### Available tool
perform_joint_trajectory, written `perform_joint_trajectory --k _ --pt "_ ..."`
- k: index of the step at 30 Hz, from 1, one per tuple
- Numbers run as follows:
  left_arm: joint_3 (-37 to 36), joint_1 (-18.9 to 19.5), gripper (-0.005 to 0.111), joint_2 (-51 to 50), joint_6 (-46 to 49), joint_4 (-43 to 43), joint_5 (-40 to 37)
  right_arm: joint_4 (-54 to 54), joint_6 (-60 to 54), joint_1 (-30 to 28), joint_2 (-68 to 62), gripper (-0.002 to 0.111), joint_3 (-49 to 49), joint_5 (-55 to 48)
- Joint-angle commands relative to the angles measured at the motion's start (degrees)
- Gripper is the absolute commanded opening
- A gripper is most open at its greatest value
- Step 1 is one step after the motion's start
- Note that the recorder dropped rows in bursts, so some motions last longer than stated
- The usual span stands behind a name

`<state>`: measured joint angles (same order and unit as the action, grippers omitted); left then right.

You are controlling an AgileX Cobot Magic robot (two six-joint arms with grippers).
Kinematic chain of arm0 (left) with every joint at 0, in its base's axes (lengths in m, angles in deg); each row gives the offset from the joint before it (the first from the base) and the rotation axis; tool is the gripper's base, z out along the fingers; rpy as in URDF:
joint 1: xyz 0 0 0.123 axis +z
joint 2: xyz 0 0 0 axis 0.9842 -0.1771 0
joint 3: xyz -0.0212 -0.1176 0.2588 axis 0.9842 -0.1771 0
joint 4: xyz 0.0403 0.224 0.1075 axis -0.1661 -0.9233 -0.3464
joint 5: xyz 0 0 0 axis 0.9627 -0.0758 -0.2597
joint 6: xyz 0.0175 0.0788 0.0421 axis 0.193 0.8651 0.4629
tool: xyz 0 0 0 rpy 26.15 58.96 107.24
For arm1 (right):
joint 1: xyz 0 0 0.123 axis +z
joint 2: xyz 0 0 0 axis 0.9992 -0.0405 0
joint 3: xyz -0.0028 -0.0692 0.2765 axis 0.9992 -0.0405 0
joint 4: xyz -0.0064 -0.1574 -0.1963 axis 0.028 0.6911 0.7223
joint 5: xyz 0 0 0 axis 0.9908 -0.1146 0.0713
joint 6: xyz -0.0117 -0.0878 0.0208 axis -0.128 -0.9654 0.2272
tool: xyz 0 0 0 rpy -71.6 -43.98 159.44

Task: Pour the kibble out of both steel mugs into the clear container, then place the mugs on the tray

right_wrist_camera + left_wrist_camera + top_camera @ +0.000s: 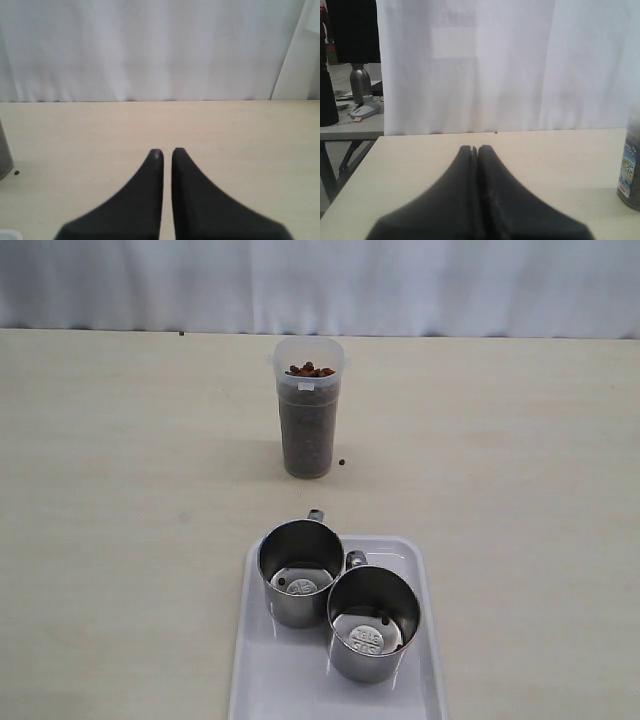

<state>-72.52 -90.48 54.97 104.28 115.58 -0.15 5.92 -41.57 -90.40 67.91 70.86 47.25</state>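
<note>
Nearest me: tray [268, 675] with both steel mugs on it, left mug [300, 570] slightly farther, right mug [373, 622] nearer, close together, can't tell if touching. Leftover pellet [385, 620] or so in each. Clear container [309, 420] upright farther back on the table [120, 490], kibble [309, 370] up near the rim, stray pellet [343, 462] just right of its base. Left gripper [477, 148] fully closed, tips touching, empty. Right gripper [167, 151] closed to a hairline gap, empty. Container sits at each wrist view's edge, clear of the fingertips
</note>
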Motion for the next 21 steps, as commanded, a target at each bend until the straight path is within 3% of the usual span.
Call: perform_joint_trajectory --k 1,8,21 --pt "-0.17 0.04 0.0 -0.1 -0.2 0.44 0.18 0.0 1.25 0.23 0.24 0.005 -0.24 0.29" --pt "-0.17 0.04 0.0 -0.1 -0.2 0.44 -0.02 -0.8 1.25 3.11 0.24 0.005 -0.24 0.4" --pt "-0.17 0.04 0.0 -0.1 -0.2 0.44 -0.45 -0.8 1.25 3.11 0.24 0.005 -0.24 0.4"
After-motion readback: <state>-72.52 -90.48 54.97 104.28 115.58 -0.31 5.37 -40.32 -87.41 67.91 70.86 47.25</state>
